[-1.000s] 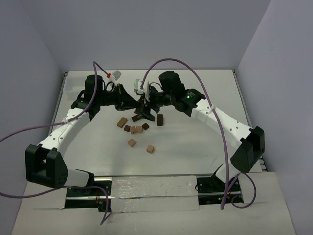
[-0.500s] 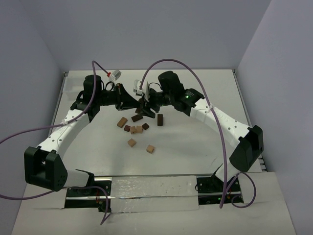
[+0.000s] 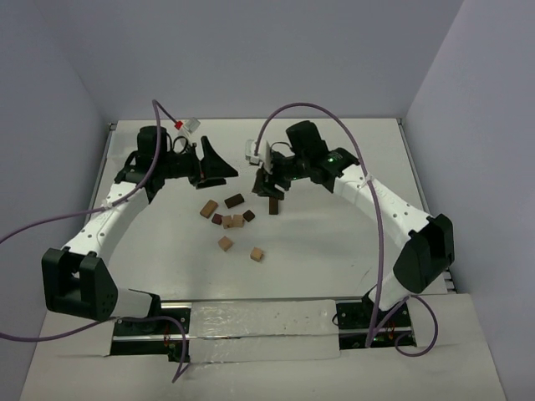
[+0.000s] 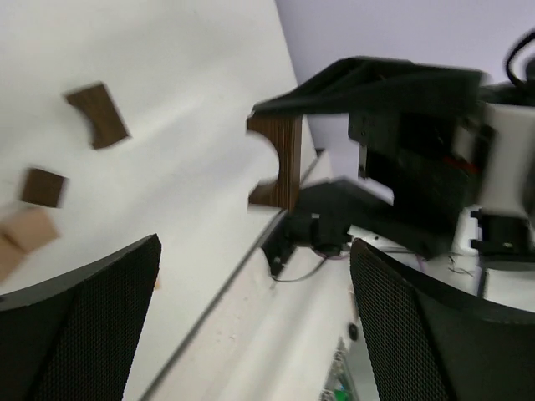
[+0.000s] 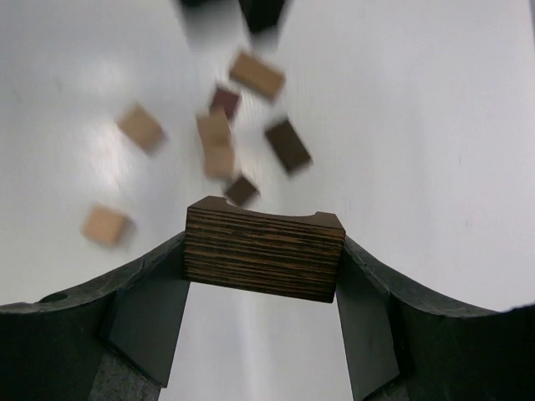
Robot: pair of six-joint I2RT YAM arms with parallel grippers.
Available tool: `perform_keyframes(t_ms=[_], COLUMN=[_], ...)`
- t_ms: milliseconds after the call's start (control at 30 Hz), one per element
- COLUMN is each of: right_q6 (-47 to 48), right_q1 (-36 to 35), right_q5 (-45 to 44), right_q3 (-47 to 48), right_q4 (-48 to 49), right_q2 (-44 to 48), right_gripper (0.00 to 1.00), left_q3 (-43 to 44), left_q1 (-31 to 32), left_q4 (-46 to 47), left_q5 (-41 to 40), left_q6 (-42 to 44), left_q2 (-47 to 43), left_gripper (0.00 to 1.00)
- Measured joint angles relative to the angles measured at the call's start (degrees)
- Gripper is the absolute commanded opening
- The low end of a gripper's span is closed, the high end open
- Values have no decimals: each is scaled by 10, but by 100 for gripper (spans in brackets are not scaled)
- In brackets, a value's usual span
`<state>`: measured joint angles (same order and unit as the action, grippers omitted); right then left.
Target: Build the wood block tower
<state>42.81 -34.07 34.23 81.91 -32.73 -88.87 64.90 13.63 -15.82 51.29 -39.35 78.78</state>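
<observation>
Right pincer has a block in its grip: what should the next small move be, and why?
Likely lower the right pincer toward the table beside the loose wood blocks and set its notched dark block down as a base. It is shut on that block above the surface, no stack shows yet, and the left pincer is open and empty.
</observation>
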Motion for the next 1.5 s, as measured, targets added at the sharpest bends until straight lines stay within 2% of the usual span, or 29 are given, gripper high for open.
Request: perform_keyframes(t_ms=[200,333,467,733,1233,1500], right_q6=[156,238,277,288,251,230], right_q1=[143,160,156,147,96,94], right_q5=[-17,-42,-46,-49,-49,-58], right_q3=[-34,-49,-35,-4,33,63], right_q4=[-113,-146,-166,-163,-150,-144], right_q2=[-27,-66,-129,-217,-267,-306], right_gripper=[30,30,30,31,38,45], left_q3=[29,44,55,57,63,63], left_q1=[-38,-40,-49,-61,-75,-78], left_q4=[-54,-81,-93,-108,-107,-107], left_q5=[10,27,45,61,77,77], left_q6=[115,162,185,194,201,206], left_q2=[14,27,52,66,71,71], left_gripper=[99,99,99,99,99,99])
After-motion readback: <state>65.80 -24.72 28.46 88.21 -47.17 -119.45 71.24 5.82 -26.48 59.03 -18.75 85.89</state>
